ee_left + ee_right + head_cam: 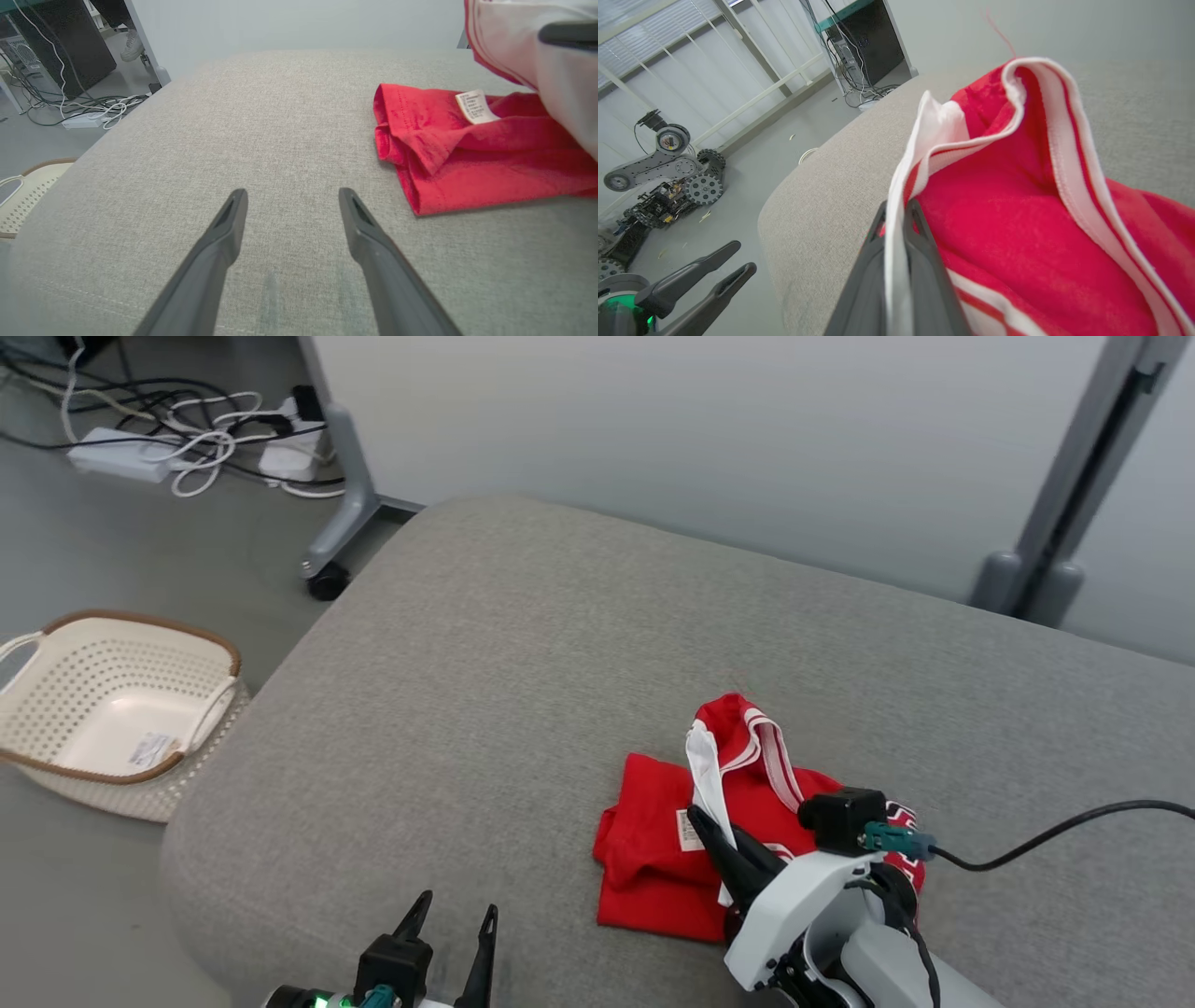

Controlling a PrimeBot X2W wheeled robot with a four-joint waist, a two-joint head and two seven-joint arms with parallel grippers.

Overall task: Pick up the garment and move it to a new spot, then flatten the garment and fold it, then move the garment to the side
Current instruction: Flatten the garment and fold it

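You have the red garment (653, 868) on the grey upholstered cushion (523, 653), in its near right part, and most of the cloth lies bunched flat on the fabric. The right gripper (698, 816) is clamped on the garment's white-trimmed edge (1064, 154). In the right wrist view the two dark fingers (924, 261) press together with a white strip of that trim running between them, and a red fold stands up above the rest of the pile. A white care label (475, 106) shows on the red cloth just beside the raised part. The left gripper (457, 902) sits at the near edge of the cushion, left of the garment. Its fingers (224, 233) stand wide apart over bare upholstery, touching no cloth, and nothing lies between them. A cream perforated basket (210, 644) with a brown rim stands on the floor left of the cushion. Power strips and tangled cables (187, 448) lie on the floor at the far left, beside the castor foot (327, 581) of a grey partition. A small tracked machine (663, 177) shows on the floor in the right wrist view.
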